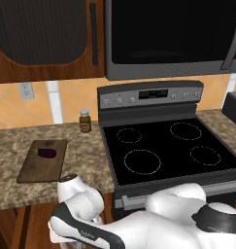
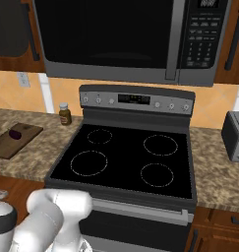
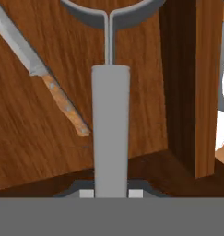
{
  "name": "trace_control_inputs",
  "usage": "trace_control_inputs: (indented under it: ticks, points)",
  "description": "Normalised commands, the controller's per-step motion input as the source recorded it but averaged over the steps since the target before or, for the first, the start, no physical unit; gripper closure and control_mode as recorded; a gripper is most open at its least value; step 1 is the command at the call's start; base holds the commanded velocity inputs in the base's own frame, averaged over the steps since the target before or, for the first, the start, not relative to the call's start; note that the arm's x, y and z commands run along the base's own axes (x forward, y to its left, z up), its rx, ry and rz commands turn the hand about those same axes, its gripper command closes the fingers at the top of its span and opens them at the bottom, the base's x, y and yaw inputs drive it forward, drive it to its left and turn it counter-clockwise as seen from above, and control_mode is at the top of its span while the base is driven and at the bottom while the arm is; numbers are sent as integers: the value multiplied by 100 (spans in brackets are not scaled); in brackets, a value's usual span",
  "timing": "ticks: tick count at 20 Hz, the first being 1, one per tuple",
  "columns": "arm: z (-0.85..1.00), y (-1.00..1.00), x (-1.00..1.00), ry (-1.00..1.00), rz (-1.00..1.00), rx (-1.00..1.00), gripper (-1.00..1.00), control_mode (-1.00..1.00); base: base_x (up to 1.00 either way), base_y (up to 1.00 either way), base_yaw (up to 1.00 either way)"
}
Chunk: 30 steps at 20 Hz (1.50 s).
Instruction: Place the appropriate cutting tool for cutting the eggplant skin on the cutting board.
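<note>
Wooden drawer floor (image 3: 35, 133) under the gripper (image 3: 111, 193) clamping the cutting tool (image 3: 111, 133), knife (image 3: 39, 73) beside

- We see the cutting tool (image 3: 111, 133), matt grey metal.
- We see the knife (image 3: 42, 76): pale metal blade, wooden handle.
- The cutting board (image 1: 43, 160) looks like brown wood; the eggplant (image 1: 46, 153) glossy.

The cutting tool (image 3: 111, 133) runs past the hand view's top edge, its looped head cut off; its base sits between the gripper (image 3: 111, 193) fingertips. The knife (image 3: 37, 69) blade's tip is cropped
</note>
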Motion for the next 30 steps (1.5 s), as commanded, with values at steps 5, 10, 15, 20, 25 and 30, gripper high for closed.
trace_control_inputs:
  ticks: [5,10,15,20,25,30]
  points:
    - [100,0,-86,-3,0,0,100,-100,0,0,0]
    - [100,37,6,-4,3,0,100,-100,0,0,0]
    - [99,70,90,0,3,0,100,-100,0,0,0]
    - [62,74,100,0,0,-1,100,-100,0,0,0]
    - [3,51,98,0,-5,-3,100,-100,0,0,0]
    - [-14,24,97,-3,-13,-5,100,-100,0,0,0]
